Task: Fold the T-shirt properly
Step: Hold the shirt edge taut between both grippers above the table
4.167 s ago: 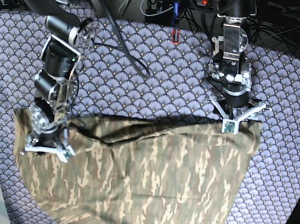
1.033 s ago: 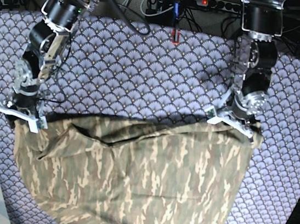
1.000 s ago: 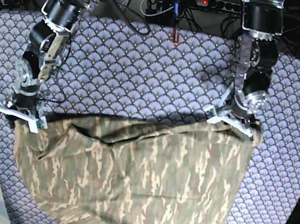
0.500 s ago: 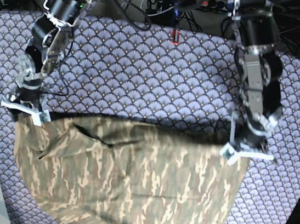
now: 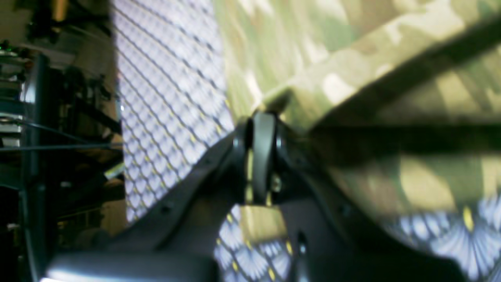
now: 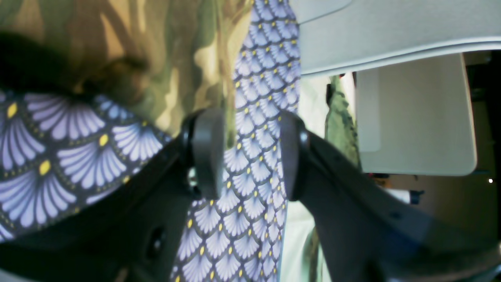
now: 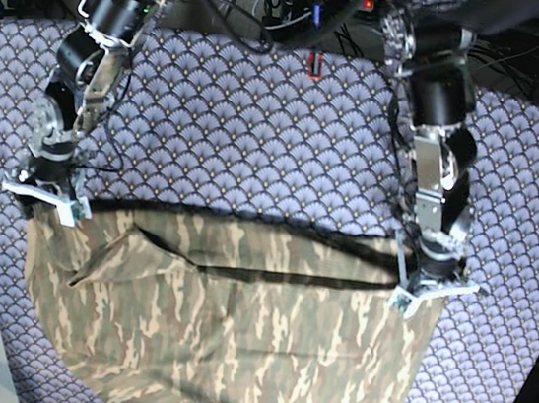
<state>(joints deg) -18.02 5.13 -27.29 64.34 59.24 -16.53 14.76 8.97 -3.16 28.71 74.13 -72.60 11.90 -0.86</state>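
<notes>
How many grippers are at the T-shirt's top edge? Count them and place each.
2. The left gripper is shut on the T-shirt at its top corner on the base view's right; the right gripper is at the top corner on that view's left, jaws apart.

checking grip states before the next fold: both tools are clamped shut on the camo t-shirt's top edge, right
Not quite. Only the left tool is clamped shut on the T-shirt. The right wrist view shows the right tool open, with the tablecloth visible between its fingers.

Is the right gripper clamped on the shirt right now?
No. In the right wrist view the right gripper stands open, with tablecloth showing between its fingers and the T-shirt edge beside one finger.
</notes>
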